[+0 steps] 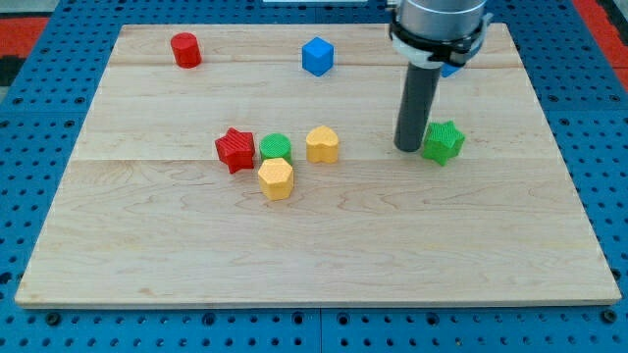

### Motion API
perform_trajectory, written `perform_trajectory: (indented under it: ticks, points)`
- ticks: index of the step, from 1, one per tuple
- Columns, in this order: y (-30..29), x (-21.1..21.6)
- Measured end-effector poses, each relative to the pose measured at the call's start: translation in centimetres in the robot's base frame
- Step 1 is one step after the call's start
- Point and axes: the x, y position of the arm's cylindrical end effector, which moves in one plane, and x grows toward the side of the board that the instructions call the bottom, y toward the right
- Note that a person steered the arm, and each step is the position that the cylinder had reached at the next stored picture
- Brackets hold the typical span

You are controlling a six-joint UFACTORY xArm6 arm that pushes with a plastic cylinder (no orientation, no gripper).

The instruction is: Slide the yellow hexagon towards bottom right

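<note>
Here two red, two green, two yellow, two blue blocks (317,56); gripperless tool, my tip (408,148), touches nothing.

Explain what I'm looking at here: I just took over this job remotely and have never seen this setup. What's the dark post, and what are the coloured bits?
One camera looks down at a wooden board. The dark post is the arm's rod; my tip touches the board just left of the green star. It holds nothing, it only pushes. The yellow hexagon, your target, sits in a cluster below the green cylinder, with the red star and yellow heart nearby. The red cylinder and blue cube lie near the top.
</note>
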Motion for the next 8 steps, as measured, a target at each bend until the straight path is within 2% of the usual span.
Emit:
perform_trajectory:
  ticks: [1, 2, 4, 5, 6, 7, 8]
  points:
    - [3.2, 0.0]
    - [1.5, 1.4]
    - [-1.5, 11.3]
    - [-11.4, 12.7]
    - [-21.1, 12.7]
    - [-24.1, 11.3]
    - [-22.2, 8.4]
